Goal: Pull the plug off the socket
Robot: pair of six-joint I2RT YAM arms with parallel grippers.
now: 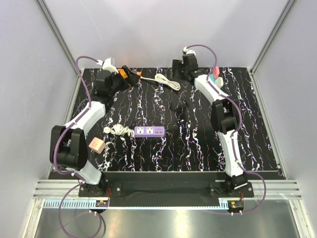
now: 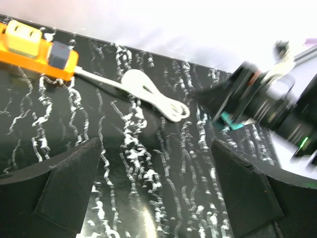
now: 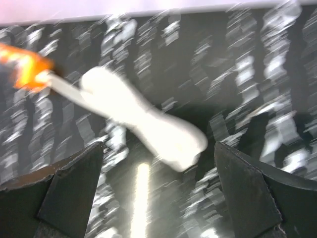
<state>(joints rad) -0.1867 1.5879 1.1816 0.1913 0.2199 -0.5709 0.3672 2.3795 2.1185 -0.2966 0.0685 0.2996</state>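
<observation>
hovering open-handed, nothing pulled yet

both sets of jaws stand wide and hold nothing. left gripper (image 2: 156, 148) hangs near the orange plastic power strip (image 2: 37, 52), where the cream square plug (image 2: 22, 35) sits seated. right gripper (image 3: 158, 148) hovers over the bundled white cord (image 3: 143, 121) beside that strip. risk: nothing pins the strip, so a pull may lift it whole.

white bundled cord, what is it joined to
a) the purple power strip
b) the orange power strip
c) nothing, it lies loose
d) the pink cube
b, in the left wrist view the white bundled cord runs by a straight lead into the end of the orange power strip, while the purple power strip lies apart from it, mid table.
</observation>
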